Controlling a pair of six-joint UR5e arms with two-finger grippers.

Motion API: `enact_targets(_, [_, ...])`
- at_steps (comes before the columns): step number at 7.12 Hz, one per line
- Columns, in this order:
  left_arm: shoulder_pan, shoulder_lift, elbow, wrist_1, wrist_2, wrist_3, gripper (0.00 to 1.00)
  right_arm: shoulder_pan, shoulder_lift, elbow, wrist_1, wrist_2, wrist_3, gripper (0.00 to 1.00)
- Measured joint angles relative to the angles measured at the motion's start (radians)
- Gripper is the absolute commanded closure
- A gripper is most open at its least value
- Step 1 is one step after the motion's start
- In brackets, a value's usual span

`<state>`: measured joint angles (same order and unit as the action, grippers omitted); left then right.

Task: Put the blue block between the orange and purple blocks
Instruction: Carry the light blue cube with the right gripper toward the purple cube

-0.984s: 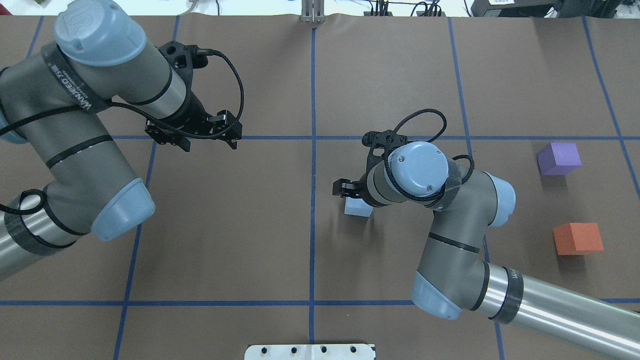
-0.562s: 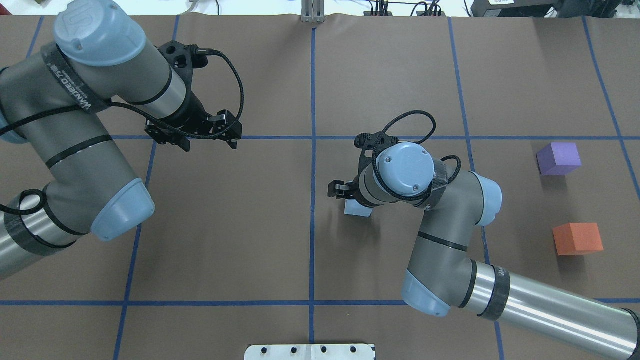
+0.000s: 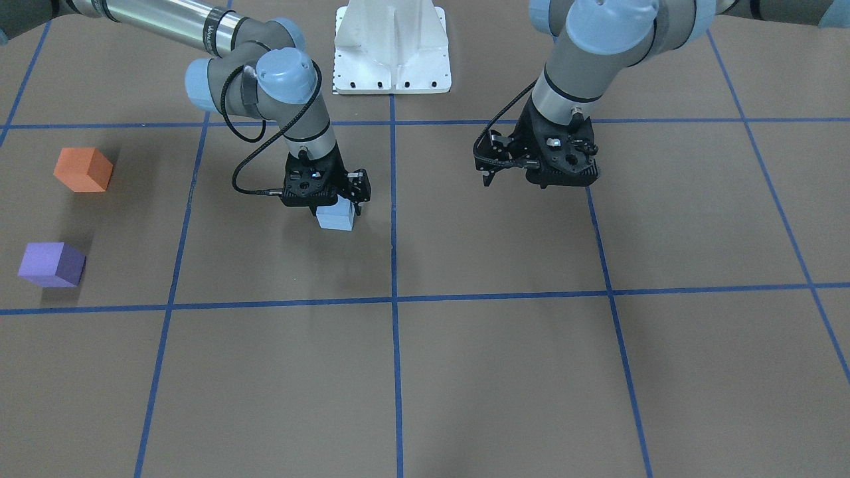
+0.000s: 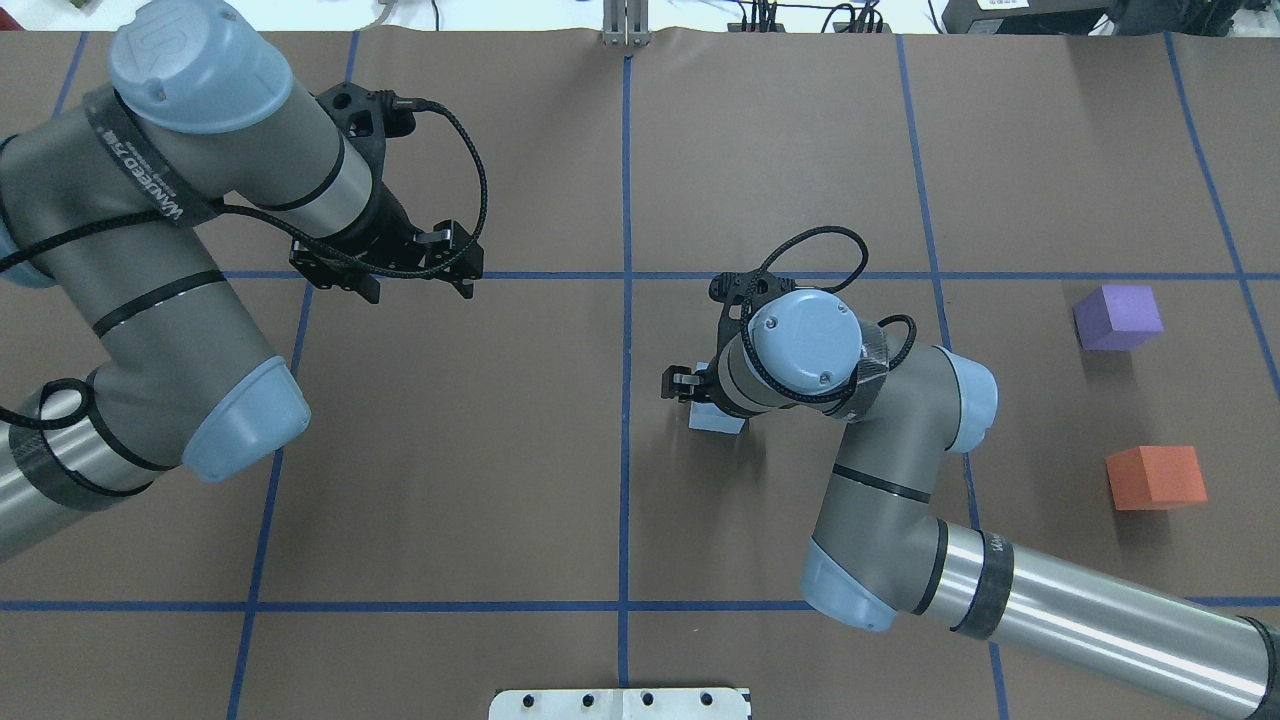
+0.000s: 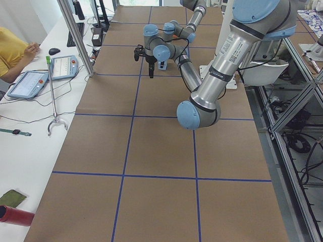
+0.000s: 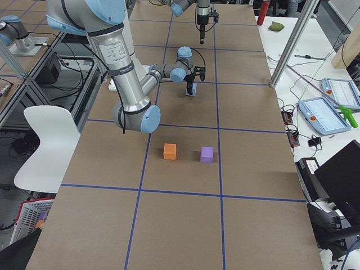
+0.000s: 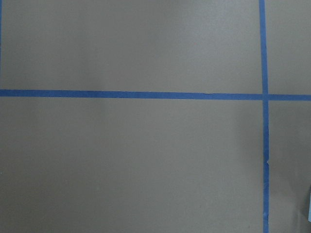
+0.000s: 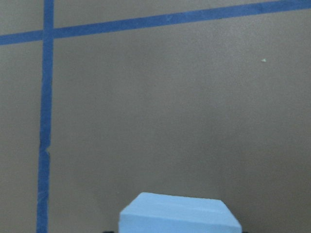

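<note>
The light blue block point(image 4: 715, 420) sits on the brown table just right of the centre line; it also shows in the front view point(image 3: 335, 218) and at the bottom of the right wrist view point(image 8: 180, 213). My right gripper point(image 4: 703, 396) hangs straight over it, jaws open, with the fingers down on either side of the block's top. The purple block point(image 4: 1118, 316) and the orange block point(image 4: 1155, 477) stand apart at the far right with a gap between them. My left gripper point(image 4: 420, 288) is open and empty, held above the table on the left.
Blue tape lines point(image 4: 626, 300) mark a grid on the brown table. The robot's white base plate point(image 3: 392, 50) is at the near edge. An operator and tablets point(image 5: 30, 83) are at a side bench beyond the table.
My right arm has come down a little toward the blue block, and its gripper has begun to close. The blocks and the left arm have not moved.
</note>
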<state>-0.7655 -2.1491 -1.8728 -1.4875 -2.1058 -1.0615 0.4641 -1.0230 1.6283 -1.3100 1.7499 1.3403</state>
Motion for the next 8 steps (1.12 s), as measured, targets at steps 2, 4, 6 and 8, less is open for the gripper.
enact_targets(2, [0.0,0.0,0.001,0.0,0.001,0.0,0.0,0.004,-0.001,0.004,0.002,0.005,-0.001,1.0])
enact_targets(4, [0.0,0.001,0.001,0.0,0.002,0.0,0.0,0.082,-0.075,0.107,-0.001,0.093,-0.013,1.0])
enact_targets(6, [0.0,0.0,0.001,0.0,0.003,-0.001,0.0,0.251,-0.263,0.233,0.001,0.268,-0.142,1.0])
enact_targets(8, [0.002,0.0,0.001,-0.001,0.003,-0.005,0.0,0.407,-0.48,0.296,0.014,0.354,-0.363,1.0])
